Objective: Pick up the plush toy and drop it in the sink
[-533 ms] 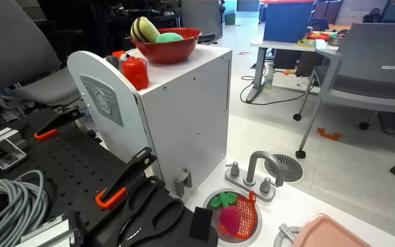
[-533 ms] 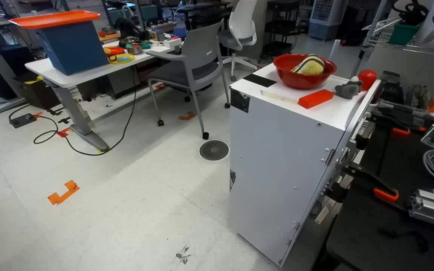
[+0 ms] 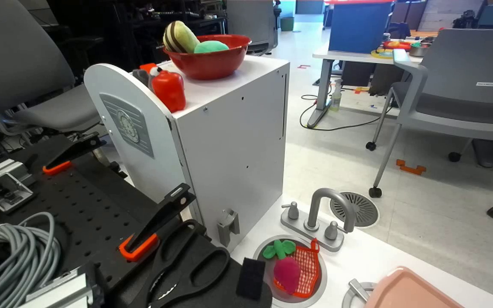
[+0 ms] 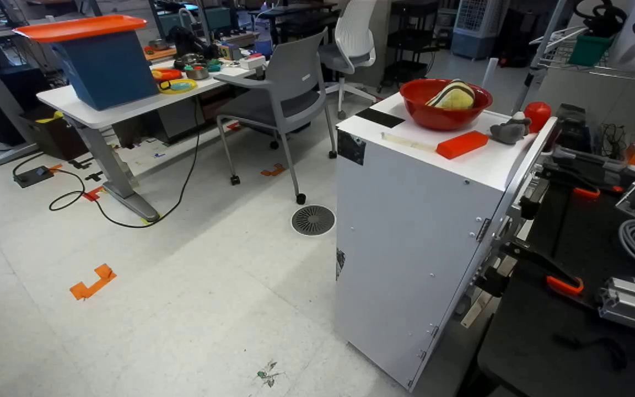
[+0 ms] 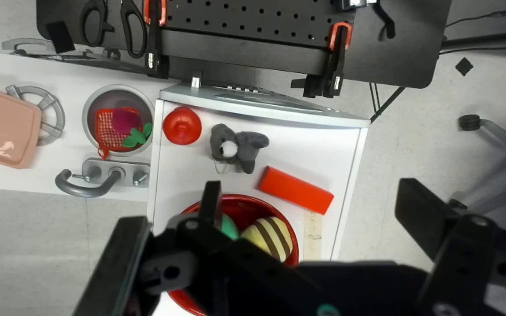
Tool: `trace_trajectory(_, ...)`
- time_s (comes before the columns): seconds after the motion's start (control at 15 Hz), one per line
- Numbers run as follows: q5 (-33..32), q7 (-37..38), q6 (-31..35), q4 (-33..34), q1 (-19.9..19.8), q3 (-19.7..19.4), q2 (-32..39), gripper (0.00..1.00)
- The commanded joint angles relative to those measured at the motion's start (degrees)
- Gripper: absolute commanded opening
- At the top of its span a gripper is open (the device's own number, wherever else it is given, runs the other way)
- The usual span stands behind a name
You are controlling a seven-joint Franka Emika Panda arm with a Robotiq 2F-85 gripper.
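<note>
The plush toy, pale yellow with dark stripes, rests in a red bowl [image 3: 212,64] on a white cabinet; the plush toy [image 3: 180,37] leans on the rim beside a mint-green round item [image 3: 211,46]. From above, the wrist view shows the same plush toy [image 5: 276,237], partly covered by my left finger linkage. My gripper [image 5: 311,193] is wide open, apart from everything, and held high over the cabinet top; neither exterior view shows it. The sink [image 3: 324,271], a small round basin with a grey faucet [image 3: 315,209], contains a red checked mitt and a pink-and-green plush piece.
A red rounded object [image 5: 182,126], a grey plush animal [image 5: 240,147] and an orange-red block [image 5: 296,190] share the cabinet top. The cabinet's upright panel [image 3: 126,124] edges one side. Beside the sink lies a pink tray [image 5: 2,125]. Black scissors [image 3: 191,265] lie nearby.
</note>
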Motion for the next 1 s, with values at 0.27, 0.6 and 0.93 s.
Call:
trace_trajectory(0.27,-1.1,3.9,1.7,0.8,-1.4,1.1,0.1,1.0)
trace_trajectory(0.6,-1.7,9.8,7.1,4.4,-3.0,1.0,0.9,1.0)
trace_trajectory(0.93,-1.4,14.4,7.7,9.3,-5.0,0.6,4.2,1.0)
